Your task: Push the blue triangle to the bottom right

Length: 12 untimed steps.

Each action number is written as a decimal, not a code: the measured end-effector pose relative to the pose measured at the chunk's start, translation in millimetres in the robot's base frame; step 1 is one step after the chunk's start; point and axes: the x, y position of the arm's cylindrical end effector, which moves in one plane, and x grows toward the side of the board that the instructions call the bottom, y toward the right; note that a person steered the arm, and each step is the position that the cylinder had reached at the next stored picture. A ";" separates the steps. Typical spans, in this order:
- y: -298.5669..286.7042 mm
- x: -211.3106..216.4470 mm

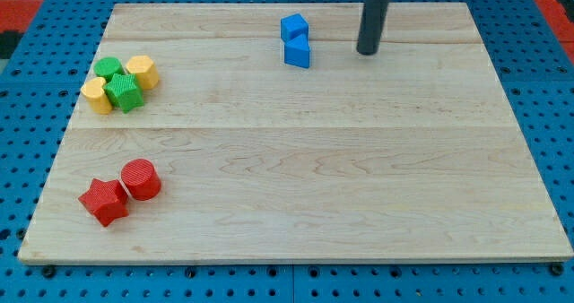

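Observation:
The blue triangle [298, 52] lies near the view's top centre on the wooden board [296, 160]. A blue cube [293, 27] sits just above it, touching it. My tip [368, 51] is at the end of the dark rod, to the right of the blue triangle, with a clear gap between them.
At the view's left, a green cylinder [109, 68], a yellow hexagon block [142, 71], a yellow block [97, 95] and a green star block [126, 92] cluster together. At the bottom left lie a red cylinder [141, 178] and a red star [104, 201].

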 end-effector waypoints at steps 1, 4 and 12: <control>-97.0 5.8; -190.0 62.9; -181.4 84.5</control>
